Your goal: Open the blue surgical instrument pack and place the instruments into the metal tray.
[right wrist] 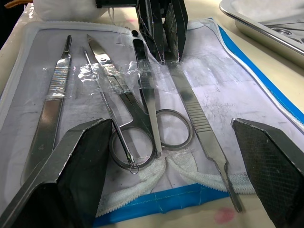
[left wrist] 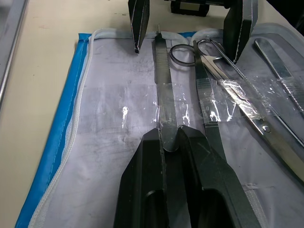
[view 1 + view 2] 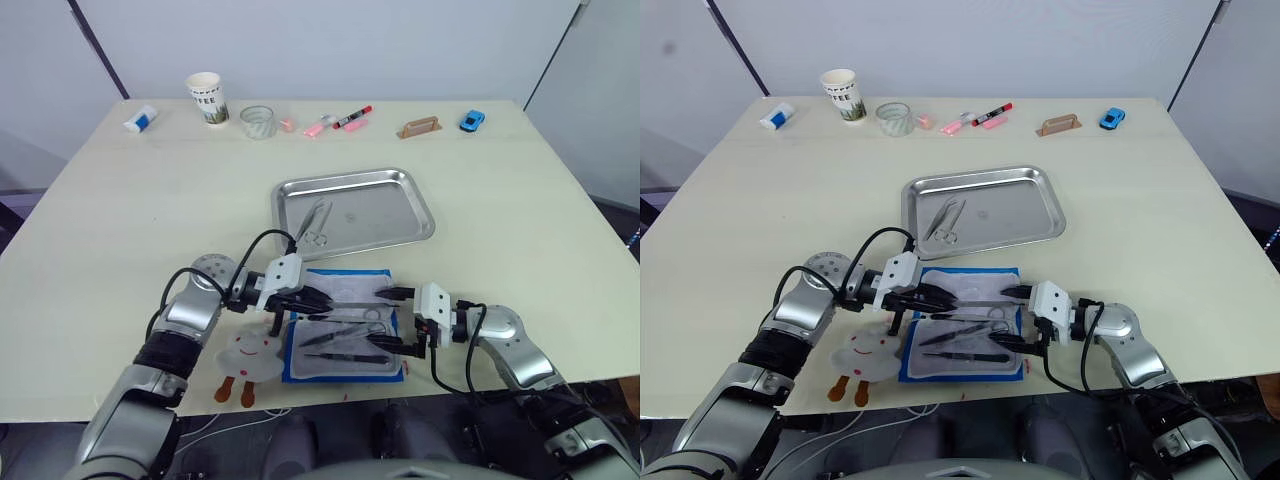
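The blue surgical instrument pack (image 3: 340, 368) lies open near the table's front edge, pale lining up, with several instruments (image 1: 142, 114) taped across it. My left gripper (image 2: 170, 135) is shut on one slim flat silver instrument (image 2: 164, 85), which still lies on the lining. From the other side, my right gripper (image 3: 388, 320) stands wide open over the pack's right end, its fingers (image 1: 80, 161) straddling the scissor rings. The metal tray (image 3: 400, 185) sits just beyond the pack and holds a pair of silver scissors and a pair of forceps (image 3: 315, 225).
A white plush toy (image 3: 248, 355) lies against the pack's left edge under my left arm. Along the far edge stand a paper cup (image 3: 207, 98), a glass (image 3: 257, 122), markers (image 3: 340, 120), a wooden block (image 3: 421, 127) and a blue toy car (image 3: 472, 121).
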